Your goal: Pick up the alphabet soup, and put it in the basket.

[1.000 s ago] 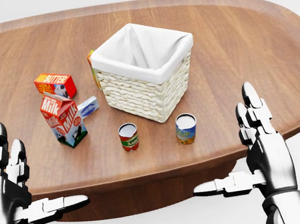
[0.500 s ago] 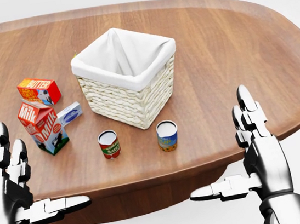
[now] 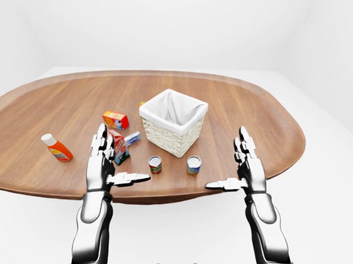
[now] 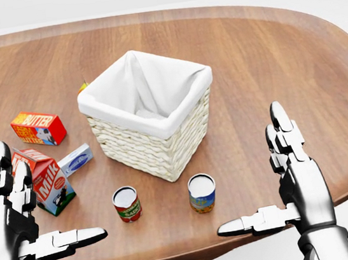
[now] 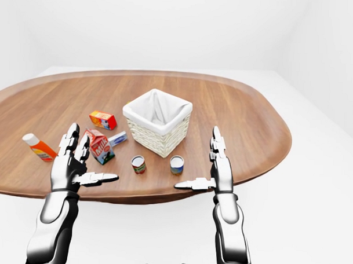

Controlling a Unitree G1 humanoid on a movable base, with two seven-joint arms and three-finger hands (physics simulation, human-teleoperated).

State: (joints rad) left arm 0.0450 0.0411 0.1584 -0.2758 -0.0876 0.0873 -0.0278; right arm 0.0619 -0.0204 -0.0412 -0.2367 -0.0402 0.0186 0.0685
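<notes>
Wooden counter (image 4: 266,47) fills the frame. My left hand (image 4: 9,219) and right hand (image 4: 296,181) hover wide open. Alphabet soup (image 4: 201,193) stands lower centre, just below the basket (image 4: 148,107); I should grip it squarely, upright.

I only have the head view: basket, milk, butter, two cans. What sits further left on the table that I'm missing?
Observer: The left-eye view shows an orange bottle with a white cap on the table, left of the milk carton.
Operator: My arms are cut off here. Where do they come from?
Observer: The left forearm and right forearm rise from below the table's bottom edge in that view. The left hand and right hand are open and hold nothing.
</notes>
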